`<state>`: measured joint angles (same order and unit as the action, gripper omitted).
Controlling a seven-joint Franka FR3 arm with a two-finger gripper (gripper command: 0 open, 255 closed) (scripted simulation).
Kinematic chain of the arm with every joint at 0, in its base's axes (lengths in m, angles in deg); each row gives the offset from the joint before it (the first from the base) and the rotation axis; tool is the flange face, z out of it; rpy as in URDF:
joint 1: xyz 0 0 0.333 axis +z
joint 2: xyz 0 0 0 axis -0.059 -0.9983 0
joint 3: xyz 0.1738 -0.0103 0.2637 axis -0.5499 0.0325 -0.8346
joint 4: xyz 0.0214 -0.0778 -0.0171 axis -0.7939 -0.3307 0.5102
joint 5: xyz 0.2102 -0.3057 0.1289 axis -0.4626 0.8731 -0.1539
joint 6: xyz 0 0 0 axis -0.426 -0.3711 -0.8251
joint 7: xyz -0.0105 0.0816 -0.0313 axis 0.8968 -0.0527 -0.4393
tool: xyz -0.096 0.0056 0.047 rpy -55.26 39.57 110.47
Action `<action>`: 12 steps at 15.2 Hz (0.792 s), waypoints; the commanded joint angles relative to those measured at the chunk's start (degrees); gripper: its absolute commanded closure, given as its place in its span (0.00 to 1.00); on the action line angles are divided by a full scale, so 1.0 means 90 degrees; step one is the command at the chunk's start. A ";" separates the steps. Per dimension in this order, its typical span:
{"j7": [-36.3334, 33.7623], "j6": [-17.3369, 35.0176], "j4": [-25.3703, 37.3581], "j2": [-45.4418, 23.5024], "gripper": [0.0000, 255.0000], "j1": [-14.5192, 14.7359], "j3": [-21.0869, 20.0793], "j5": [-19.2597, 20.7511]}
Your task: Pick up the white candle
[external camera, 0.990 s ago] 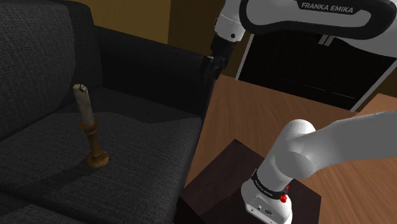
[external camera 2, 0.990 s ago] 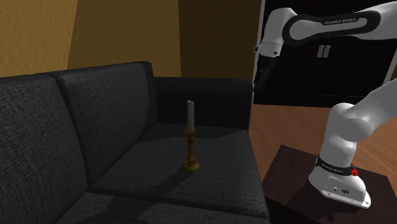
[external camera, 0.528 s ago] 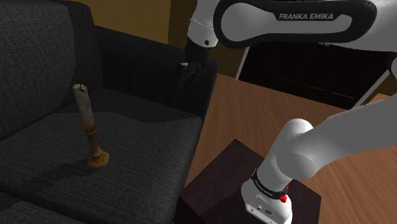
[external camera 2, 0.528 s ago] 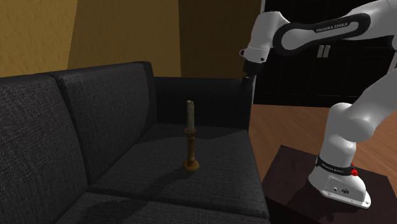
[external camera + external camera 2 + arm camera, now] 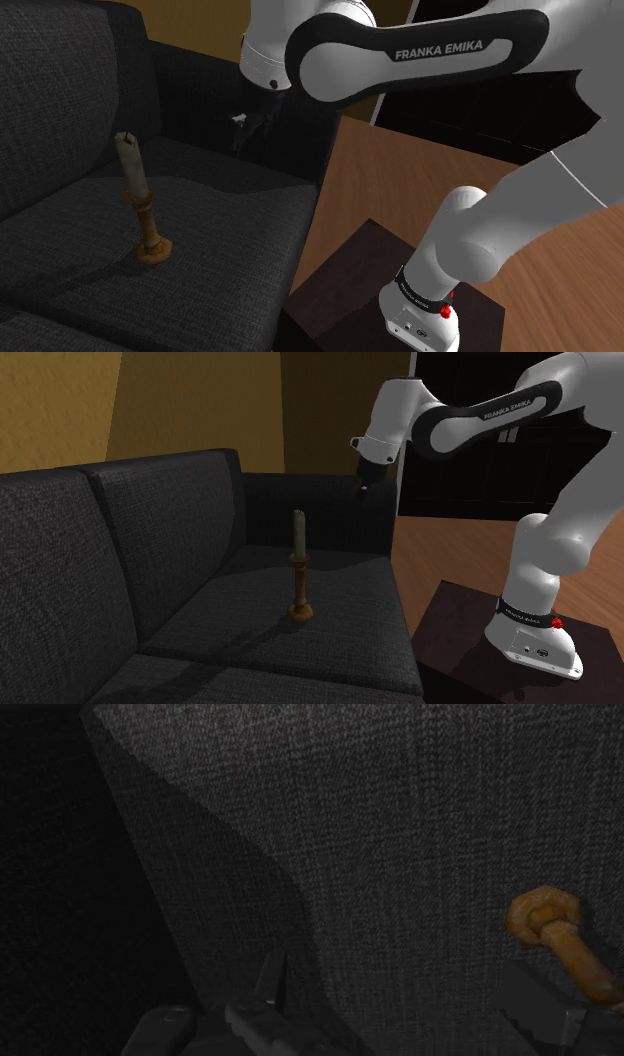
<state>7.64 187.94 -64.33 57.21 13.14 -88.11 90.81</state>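
Note:
An off-white candle (image 5: 130,163) stands upright in a brown candlestick (image 5: 149,236) on the dark sofa seat (image 5: 230,215). The second exterior view has the candle (image 5: 297,530) in the middle of the cushion. My gripper (image 5: 243,134) hangs above the seat near the armrest, well to the shoulder view's right of the candle and apart from it. From the other side, the gripper (image 5: 362,483) sits higher than the candle top. In the wrist view the gripper (image 5: 400,999) is open with nothing between its fingers (image 5: 271,979); the candlestick's base (image 5: 543,913) lies beside the far finger.
The sofa's armrest (image 5: 300,110) and tall backrest (image 5: 60,90) border the seat. My stand (image 5: 340,290) is a dark box on the wooden floor (image 5: 400,170). A dark cabinet (image 5: 470,472) and a yellow wall (image 5: 180,402) lie behind.
The arm has swung to the shoulder view's left, carrying the gripper from beyond the armrest over onto the sofa seat and nearer the candle. The candle has not moved.

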 commanded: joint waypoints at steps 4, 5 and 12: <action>-0.0564 0.0403 0.0567 -0.0881 0.00 0.0008 -0.0703 0.0634; -0.0693 0.0462 0.0691 -0.1069 0.00 0.0007 -0.0840 0.0803; -0.1755 0.0577 0.1729 -0.2555 0.00 0.0148 -0.1679 0.2380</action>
<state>-6.60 193.48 -50.72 36.54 14.13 -102.19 109.63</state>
